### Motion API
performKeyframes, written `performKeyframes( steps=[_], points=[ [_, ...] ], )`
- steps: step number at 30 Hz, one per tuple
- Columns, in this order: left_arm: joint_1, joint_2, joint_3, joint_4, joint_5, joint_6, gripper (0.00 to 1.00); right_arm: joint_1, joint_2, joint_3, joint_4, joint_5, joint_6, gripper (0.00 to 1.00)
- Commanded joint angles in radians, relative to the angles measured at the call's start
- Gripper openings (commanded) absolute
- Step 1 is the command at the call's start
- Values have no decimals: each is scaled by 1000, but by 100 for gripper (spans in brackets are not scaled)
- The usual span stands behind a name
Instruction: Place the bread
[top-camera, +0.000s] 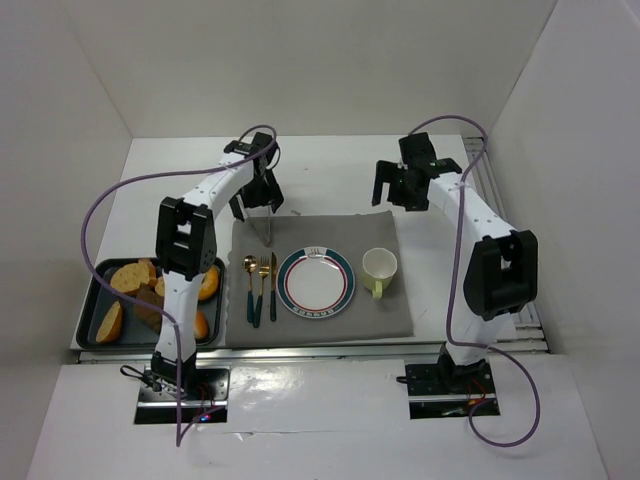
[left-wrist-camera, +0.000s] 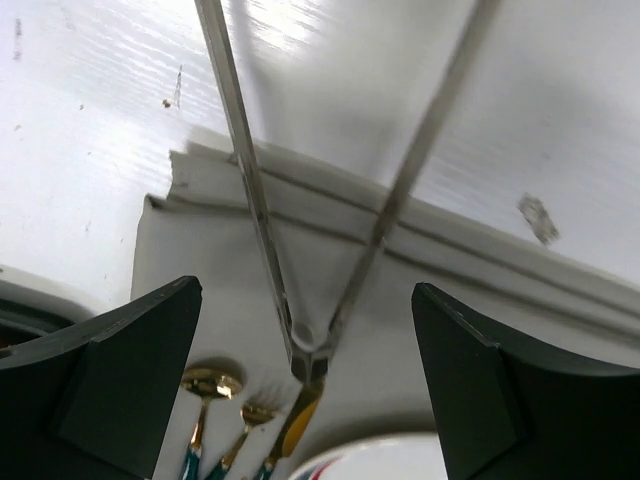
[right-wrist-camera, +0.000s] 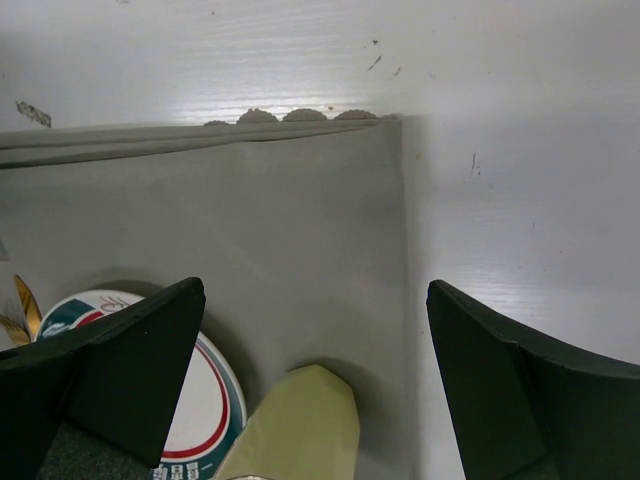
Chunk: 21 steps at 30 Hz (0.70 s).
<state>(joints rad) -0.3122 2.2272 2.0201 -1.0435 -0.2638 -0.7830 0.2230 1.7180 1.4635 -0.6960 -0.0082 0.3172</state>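
Observation:
Several bread slices (top-camera: 130, 278) lie in a dark tray (top-camera: 88, 300) at the front left. A white plate with a teal and red rim (top-camera: 316, 283) sits on the grey placemat (top-camera: 330, 232). Metal tongs (top-camera: 265, 228) lie on the mat's far left part; in the left wrist view their two arms meet at the hinge (left-wrist-camera: 308, 345). My left gripper (top-camera: 258, 206) hovers over the tongs, open and empty (left-wrist-camera: 305, 385), one finger on each side of them. My right gripper (top-camera: 398, 198) is open and empty (right-wrist-camera: 315, 380) above the mat's far right corner.
A gold spoon (top-camera: 250, 290), fork (top-camera: 263, 288) and knife (top-camera: 273, 285) with teal handles lie left of the plate. A pale green cup (top-camera: 379, 270) stands right of it and shows in the right wrist view (right-wrist-camera: 300, 425). White walls enclose the table.

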Motion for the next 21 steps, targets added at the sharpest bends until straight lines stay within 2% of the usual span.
performKeyframes(
  steps=[1, 11, 16, 19, 21],
  points=[
    [-1, 57, 22, 16, 11, -25, 100, 13, 26, 52, 32, 17, -10, 99],
    [38, 169, 74, 54, 1, -24, 100, 32, 26, 43, 23, 17, -10, 99],
    [38, 198, 134, 54, -18, -6, 93, 50, 46, 55, 1, 27, -10, 99],
    [47, 198, 134, 75, -45, 4, 85, 59, 46, 55, 10, 27, -10, 99],
    [47, 198, 143, 76, -45, 16, 72, 59, 55, 55, 10, 27, -10, 99]
  ],
)
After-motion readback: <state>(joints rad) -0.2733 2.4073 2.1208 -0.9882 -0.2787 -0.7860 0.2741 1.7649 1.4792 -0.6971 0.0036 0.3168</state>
